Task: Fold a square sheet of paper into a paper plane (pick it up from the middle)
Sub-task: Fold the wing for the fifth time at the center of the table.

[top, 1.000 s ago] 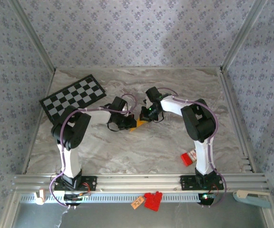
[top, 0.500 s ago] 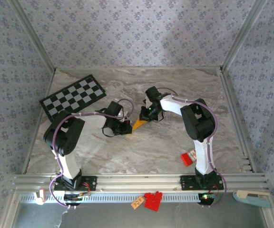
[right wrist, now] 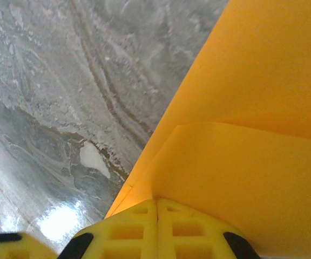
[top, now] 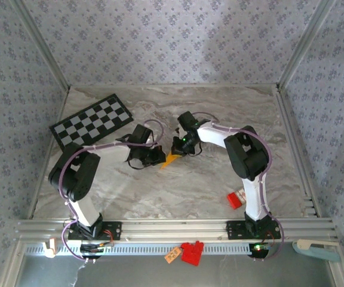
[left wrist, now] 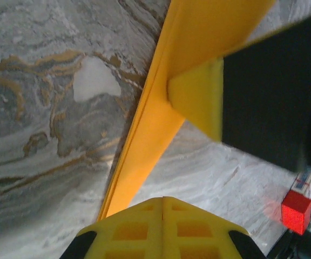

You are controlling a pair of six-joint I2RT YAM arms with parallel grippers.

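Two arms meet over a folded paper (top: 169, 159) at the middle of the marble table (top: 160, 191). The orange-yellow paper lies between the two claws as a narrow strip with a long crease, its pointed end toward the near left. In the top view it sits low against the table.

The right gripper (top: 178, 147) reaches in from the right, its yellow fingers (right wrist: 156, 226) pressed together and clamped on the paper's far end. A folded flap runs straight into the seam between them in the right wrist view. The left gripper (top: 155, 158) comes in from the left, just beside the near end of the paper. Its fingers (left wrist: 162, 226) are also together. The strip's tip runs up to them in the left wrist view, though whether they actually pinch it is hard to tell.

A checkerboard (top: 91, 119) lies at the far left of the table, well apart from the paper. A red block (top: 235, 200) sits at the near right, beside the right arm's base.
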